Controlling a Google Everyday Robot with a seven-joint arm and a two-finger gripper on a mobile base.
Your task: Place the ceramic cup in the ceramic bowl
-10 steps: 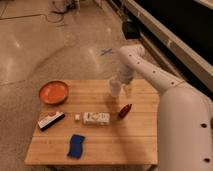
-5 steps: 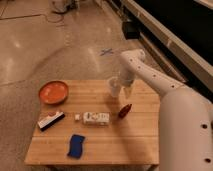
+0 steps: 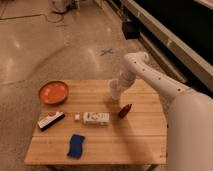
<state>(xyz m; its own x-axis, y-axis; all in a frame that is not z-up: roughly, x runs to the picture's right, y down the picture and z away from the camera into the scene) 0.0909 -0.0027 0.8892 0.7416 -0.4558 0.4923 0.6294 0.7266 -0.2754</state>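
Observation:
The white ceramic cup (image 3: 114, 90) is near the table's far edge, right of centre. My gripper (image 3: 120, 87) reaches down from the white arm (image 3: 150, 75) and is shut on the cup from its right side. The cup is held about upright, at or just above the tabletop. The orange-red ceramic bowl (image 3: 53, 92) sits at the table's far left corner, empty and well to the left of the cup.
On the wooden table (image 3: 140, 135) are a red bottle (image 3: 124, 110) just in front of the cup, a white bottle lying on its side, a black-and-white brush-like object (image 3: 51, 120) and a blue sponge (image 3: 76, 145). The robot's white body (image 3: 192, 135) stands at the right.
The arm has shifted slightly lower, settling at the cup. The cup has hardly moved. The other objects are unchanged.

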